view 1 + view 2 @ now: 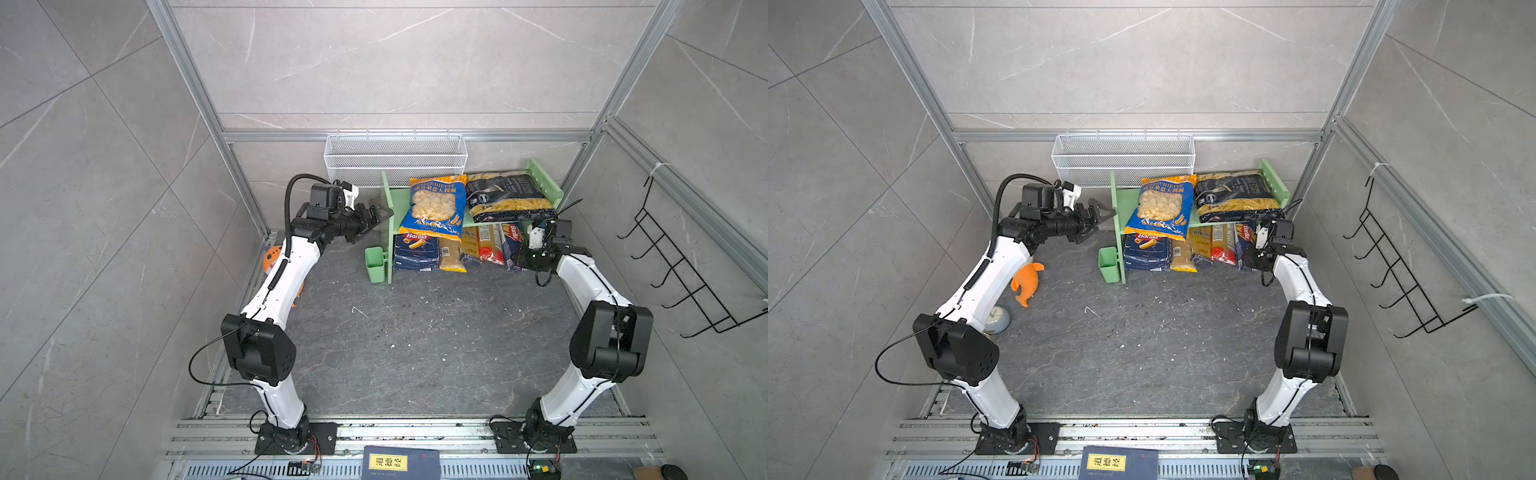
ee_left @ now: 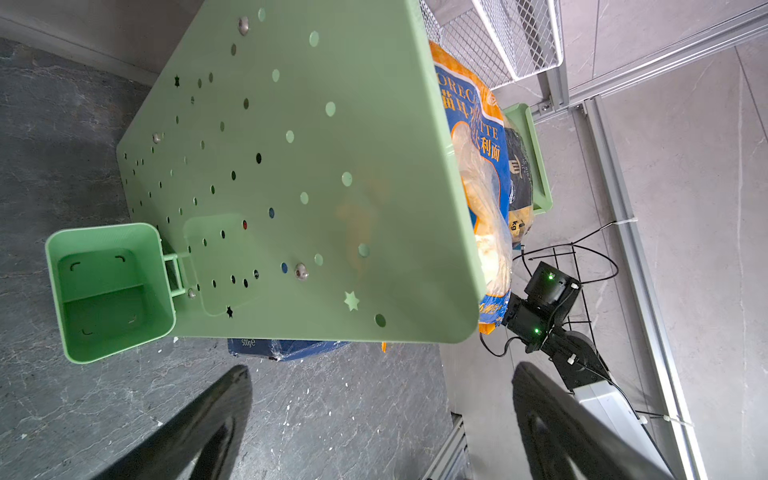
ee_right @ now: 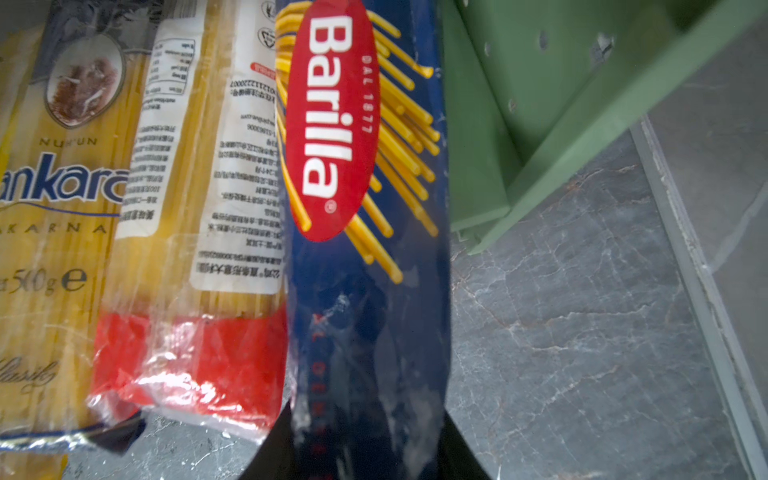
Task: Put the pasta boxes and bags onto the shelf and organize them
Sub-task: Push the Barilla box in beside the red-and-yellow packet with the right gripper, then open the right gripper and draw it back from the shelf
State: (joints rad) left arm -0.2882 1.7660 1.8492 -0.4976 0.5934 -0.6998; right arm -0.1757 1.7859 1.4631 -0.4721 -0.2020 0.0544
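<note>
Mint-green two-tier shelf with hole-dotted side panels (image 1: 544, 180), upper centre-right in both top views, carrying all the pasta that shows. On its upper tier lie the orange-and-blue orecchiette bag with clear window (image 1: 436, 205), overhanging the front edge, and beside it the black-and-clear penne bag (image 1: 507, 197). Below, from left to right, stand the squat dark blue Barilla rigatoni box (image 1: 417, 251), the slim yellow spaghetti pack (image 1: 452, 253), the dark-blue-and-yellow spaghetti pack (image 3: 54, 187), the red-ended clear spaghetti pack (image 3: 195, 291) and the long narrow dark blue Barilla spaghetti pack (image 3: 365, 208). The right gripper (image 3: 365, 432) is clamped on the near end of this last pack, just beside the shelf's right panel. The left gripper (image 2: 382, 368) hangs empty, jaws wide apart, beside the left panel. The step in hand appears to be seating the final pack. The next move calls for pushing it in straight alongside the red-ended pack, then letting go and backing out cleanly. The packs' far ends are hidden under the upper tier, and the right fingers are cut off at the frame's lower edge.
</note>
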